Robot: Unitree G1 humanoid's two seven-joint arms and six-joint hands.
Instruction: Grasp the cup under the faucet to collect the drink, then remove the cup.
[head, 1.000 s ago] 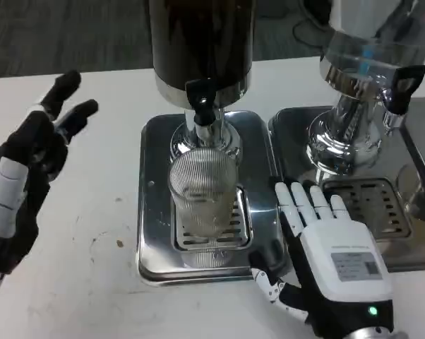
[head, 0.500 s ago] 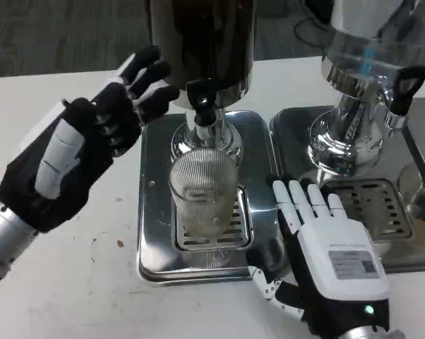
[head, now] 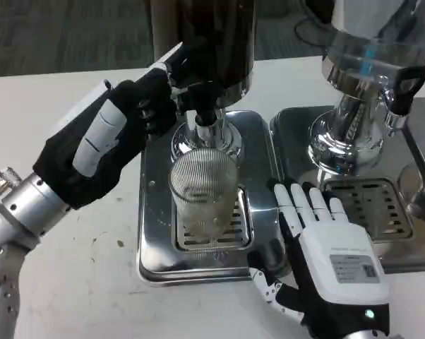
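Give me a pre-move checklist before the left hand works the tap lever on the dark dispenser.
1. Cup under the spout: ok, it stands upright on the drip grate, right below the spout.
2. Left hand at the tap lever: ok, its fingers reach the lever; whether they press it, cannot tell.
3. Right hand holding the cup: not ok, it lies flat on the tray beside the cup, fingers spread, apart from the glass.
4. Cup contents: cannot tell; the ribbed glass looks close to empty.
5. Drink flowing: cannot tell, no stream shows between spout and cup.
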